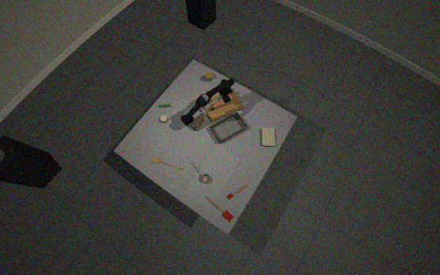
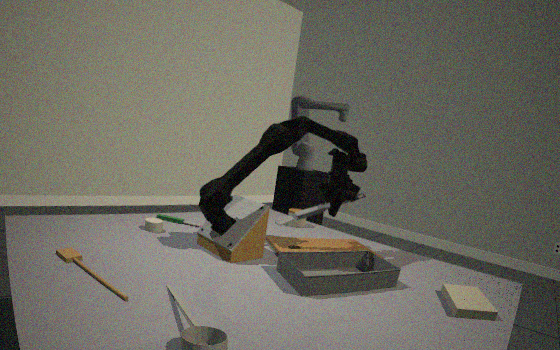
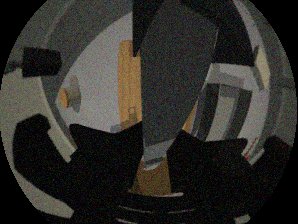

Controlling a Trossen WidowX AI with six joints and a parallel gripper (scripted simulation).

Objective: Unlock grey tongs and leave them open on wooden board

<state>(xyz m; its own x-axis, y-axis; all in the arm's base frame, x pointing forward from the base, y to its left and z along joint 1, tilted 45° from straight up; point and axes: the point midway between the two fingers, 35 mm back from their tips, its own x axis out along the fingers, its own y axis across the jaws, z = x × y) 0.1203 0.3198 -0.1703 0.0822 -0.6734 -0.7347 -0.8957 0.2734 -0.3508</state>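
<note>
Grey tongs: held over the board, lock state unconfirmed

Read left to right, exterior view. The grey tongs [image 1: 215, 100] [image 2: 311, 211] [image 3: 177, 75] are in the air above the wooden board [image 1: 231, 111] [image 2: 319, 243] [image 3: 129, 85], slightly tilted, left end lower. I cannot tell whether the lock has let go; the two arms are not seen spread. Judgement: if still locked, setting down now would leave them shut. A squeeze at this shallow slant may not trip a gravity lock, which wants the tips clearly down.

Next, the pincer [image 1: 227, 99] [image 2: 334, 209] [image 3: 157, 121]: closed on the tongs, fingers narrow. Its grip could itself be what keeps the arms together. If the lock is free, they may spring apart on release and kick sideways; let go high, they could bounce or roll off. An off-centre hold might also let the long end swing.

Right of centre, the roasting tin [image 1: 221, 141] [image 2: 341, 282] [image 3: 207, 112] stands just beside the board. Risk: a low swing or late drift that way could catch its rim, or leave the tongs bridging board and tin.
</note>
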